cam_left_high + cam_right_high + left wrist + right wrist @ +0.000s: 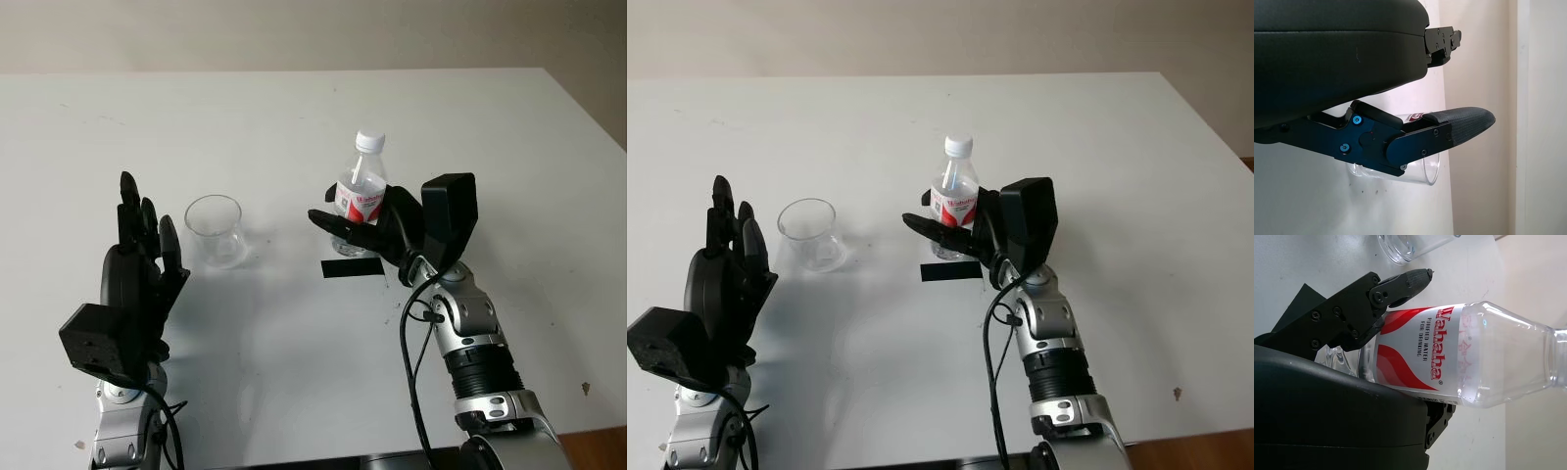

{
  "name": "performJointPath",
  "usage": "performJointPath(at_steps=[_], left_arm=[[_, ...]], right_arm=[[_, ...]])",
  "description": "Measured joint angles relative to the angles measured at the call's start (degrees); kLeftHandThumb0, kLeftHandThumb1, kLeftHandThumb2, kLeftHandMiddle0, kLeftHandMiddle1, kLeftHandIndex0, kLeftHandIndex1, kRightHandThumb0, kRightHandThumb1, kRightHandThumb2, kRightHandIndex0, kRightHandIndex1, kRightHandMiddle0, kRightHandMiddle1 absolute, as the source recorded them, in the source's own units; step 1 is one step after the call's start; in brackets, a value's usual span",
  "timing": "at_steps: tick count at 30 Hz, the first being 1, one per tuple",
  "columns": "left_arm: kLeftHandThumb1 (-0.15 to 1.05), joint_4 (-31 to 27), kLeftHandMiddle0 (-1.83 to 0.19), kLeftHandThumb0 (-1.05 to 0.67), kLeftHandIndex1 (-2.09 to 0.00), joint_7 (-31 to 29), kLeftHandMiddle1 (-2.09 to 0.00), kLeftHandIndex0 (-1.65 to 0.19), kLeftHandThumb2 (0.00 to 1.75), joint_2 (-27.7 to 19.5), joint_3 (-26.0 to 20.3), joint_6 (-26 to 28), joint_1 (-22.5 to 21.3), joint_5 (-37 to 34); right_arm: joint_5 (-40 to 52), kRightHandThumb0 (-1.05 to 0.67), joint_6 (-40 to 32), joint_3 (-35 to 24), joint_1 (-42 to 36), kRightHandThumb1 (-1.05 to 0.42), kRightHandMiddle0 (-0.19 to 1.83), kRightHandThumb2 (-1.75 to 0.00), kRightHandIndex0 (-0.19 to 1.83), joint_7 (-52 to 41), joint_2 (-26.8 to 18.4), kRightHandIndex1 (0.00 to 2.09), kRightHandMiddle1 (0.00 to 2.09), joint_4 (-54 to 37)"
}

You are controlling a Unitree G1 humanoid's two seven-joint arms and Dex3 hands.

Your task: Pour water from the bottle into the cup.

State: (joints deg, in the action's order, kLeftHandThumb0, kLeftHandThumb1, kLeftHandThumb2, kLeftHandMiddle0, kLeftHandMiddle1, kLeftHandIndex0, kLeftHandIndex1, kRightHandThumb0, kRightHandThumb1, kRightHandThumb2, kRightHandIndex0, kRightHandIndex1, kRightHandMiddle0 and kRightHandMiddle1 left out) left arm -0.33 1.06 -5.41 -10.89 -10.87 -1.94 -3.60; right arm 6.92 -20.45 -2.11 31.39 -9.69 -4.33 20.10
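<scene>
On the white desk (294,127), the right robot hand (377,227) wraps its fingers around the labelled middle of the upright, white-capped bottle (360,191), just behind a black patch (353,267). The left robot hand (142,259) is open, raised just beside the clear, empty cup (216,230). The bottle's base shows below the fingers.

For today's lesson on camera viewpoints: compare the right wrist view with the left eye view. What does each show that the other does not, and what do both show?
Right wrist view alone: the small print on the bottle's red and white label can be read.

Left eye view alone: the left hand, open beside the cup, the bottle's white cap and the table's far edge.

Both: the right hand shut on the water bottle, the clear cup and the black mat.
</scene>
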Motion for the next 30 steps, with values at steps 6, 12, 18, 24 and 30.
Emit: performJointPath(at_steps=[6, 12, 18, 24, 30], left_arm=[[1.05, -0.1, 0.09, -0.69, 0.0, 0.0, -0.06, 0.13, 0.69, 0.0, -0.2, 0.0, 0.0, 0.0], [1.05, -0.1, 0.09, -0.69, 0.0, 0.0, -0.06, 0.12, 0.69, 0.0, -0.2, 0.0, 0.1, 0.0], [1.05, -0.1, 0.09, -0.69, 0.0, 0.1, -0.06, 0.13, 0.7, 0.0, -0.2, 0.0, 0.0, 0.2], [1.05, -0.1, 0.09, -0.69, 0.0, 0.0, -0.06, 0.13, 0.69, 0.1, -0.3, 0.0, 0.1, 0.0], [1.05, -0.1, 0.09, -0.67, 0.0, 0.0, -0.05, 0.14, 0.71, 0.1, -0.3, 0.0, 0.1, -0.2]], right_arm=[[-0.9, -0.19, -0.2, 0.3, -1.1, -1.05, 0.8, -0.28, 1.48, 1.4, 0.0, 2.09, 2.09, -1.3], [-2.3, -0.18, -1.7, 1.7, -4.5, -1.05, 0.79, -0.3, 1.48, 1.3, -0.3, 2.09, 2.09, -6.6], [-2.9, -0.18, -3.6, 2.6, -7.6, -1.05, 0.45, -0.29, 1.29, -0.1, -1.5, 2.09, 2.09, -11.8], [-3.6, -0.2, -4.5, 3.1, -9.6, -1.05, 0.4, -0.26, 1.26, 0.0, -1.9, 2.09, 2.09, -14.5], [-4.8, -0.21, -3.6, 3.8, -9.7, -1.05, 0.3, -0.25, 1.11, 1.6, -1.5, 2.09, 2.09, -14.0]])
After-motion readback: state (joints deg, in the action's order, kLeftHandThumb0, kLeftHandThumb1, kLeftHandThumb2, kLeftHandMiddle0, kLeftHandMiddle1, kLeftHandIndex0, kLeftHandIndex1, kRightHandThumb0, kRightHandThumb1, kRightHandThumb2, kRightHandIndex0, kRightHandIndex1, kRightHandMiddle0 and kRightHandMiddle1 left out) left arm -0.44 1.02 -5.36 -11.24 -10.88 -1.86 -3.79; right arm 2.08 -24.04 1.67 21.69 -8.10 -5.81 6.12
